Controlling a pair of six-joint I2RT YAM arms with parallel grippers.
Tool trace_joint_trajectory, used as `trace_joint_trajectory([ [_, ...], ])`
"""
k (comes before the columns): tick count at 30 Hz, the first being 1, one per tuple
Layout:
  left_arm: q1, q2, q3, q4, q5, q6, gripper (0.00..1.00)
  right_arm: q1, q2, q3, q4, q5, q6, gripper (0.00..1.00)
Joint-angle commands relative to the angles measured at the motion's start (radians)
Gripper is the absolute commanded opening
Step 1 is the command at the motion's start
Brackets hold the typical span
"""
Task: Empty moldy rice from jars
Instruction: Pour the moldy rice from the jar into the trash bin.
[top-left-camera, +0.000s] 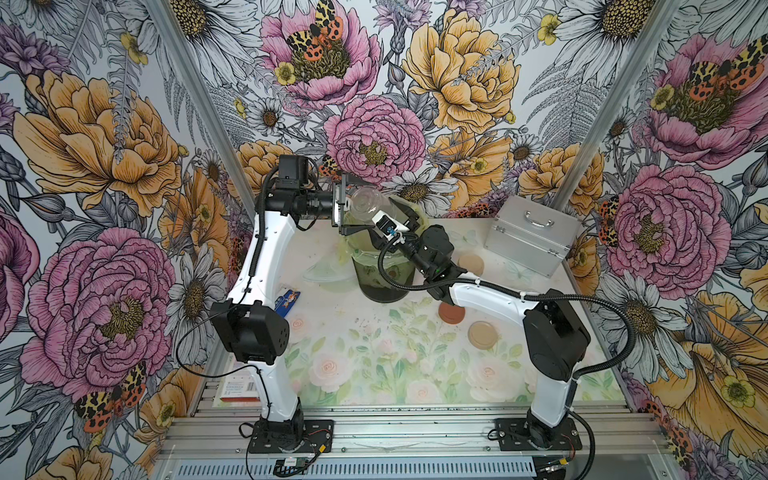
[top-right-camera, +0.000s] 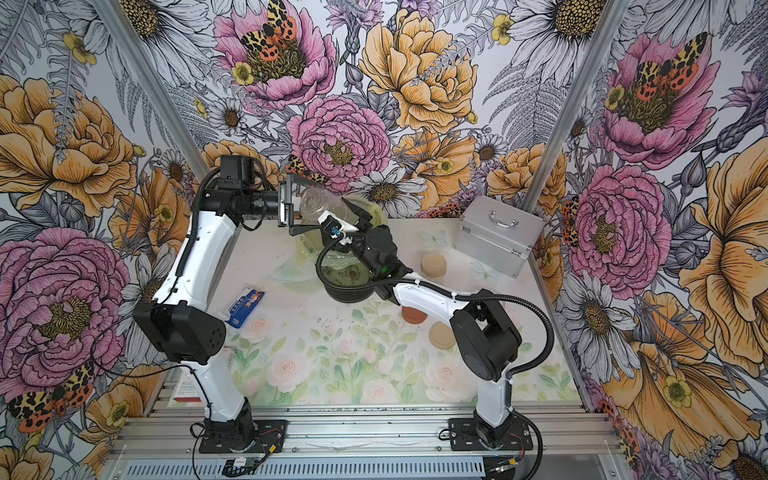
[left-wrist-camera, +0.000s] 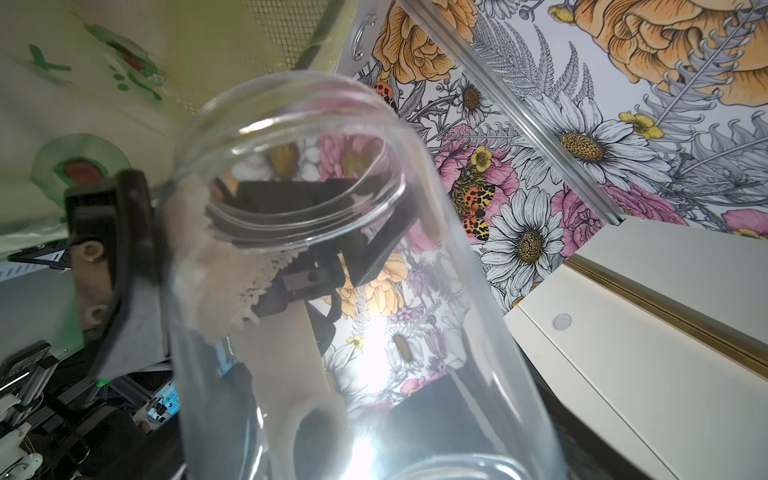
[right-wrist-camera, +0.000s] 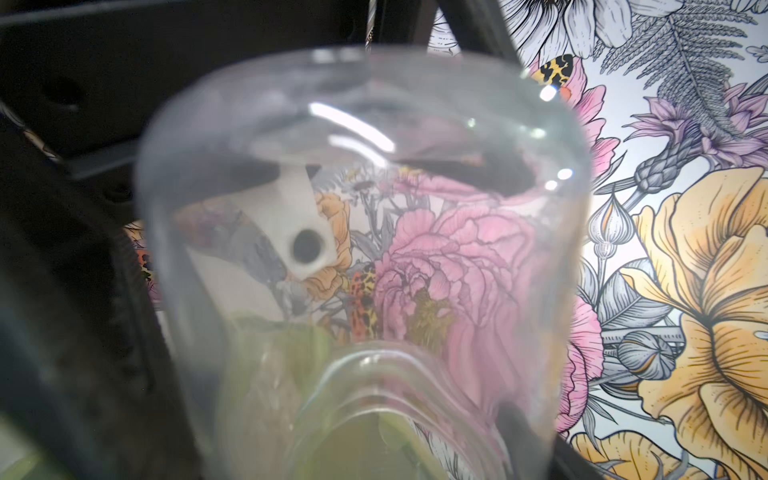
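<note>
Floral table (top-left-camera: 374, 357): bin (top-left-camera: 380, 286), silver case (top-left-camera: 532, 237), reddish lid (top-left-camera: 452, 312), beige lids (top-left-camera: 481, 334), blue packet (top-left-camera: 289, 300).

above the bin (top-left-camera: 370, 286) the tilted jar (top-left-camera: 365, 203), left arm (top-left-camera: 270, 245) and right arm (top-left-camera: 490, 297) block passage; lids (top-left-camera: 482, 334) sit right of it; surface (top-left-camera: 374, 361) before it lies open.

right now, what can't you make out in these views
- bin inside: top views, jar and right arm cover its mouth.
- right gripper grip on jar: right wrist view, blurred glass fills it.
- rice amount left: left wrist view, blurred clump on the wall.
- clear thing by bin: top views, too faint to name.
</note>
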Motion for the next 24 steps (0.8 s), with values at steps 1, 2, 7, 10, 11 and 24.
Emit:
trace_joint_trajectory([
  [1, 0.013, -0.032, 0.015, 0.056, -0.022, 0.039, 0.99, 0.021, -0.014, 0.015, 0.065, -0.015, 0.033, 0.07],
  [2, 0.012, -0.032, 0.016, 0.057, -0.022, 0.040, 0.99, 0.021, -0.014, 0.015, 0.065, -0.013, 0.034, 0.07],
  [7, 0.014, -0.034, 0.012, 0.056, -0.026, 0.045, 0.99, 0.022, -0.019, 0.011, 0.068, -0.005, 0.037, 0.04],
  [10, 0.015, -0.034, 0.014, 0.056, -0.024, 0.045, 0.99, 0.022, -0.018, 0.009, 0.068, 0.003, 0.034, 0.04],
  [11, 0.015, -0.035, 0.016, 0.056, -0.023, 0.046, 0.99, 0.022, -0.018, 0.005, 0.070, 0.004, 0.034, 0.04],
  [24, 0.005, -0.013, 0.067, 0.058, -0.028, 0.075, 0.99, 0.022, 0.000, 0.027, 0.075, 0.030, 0.086, 0.03],
])
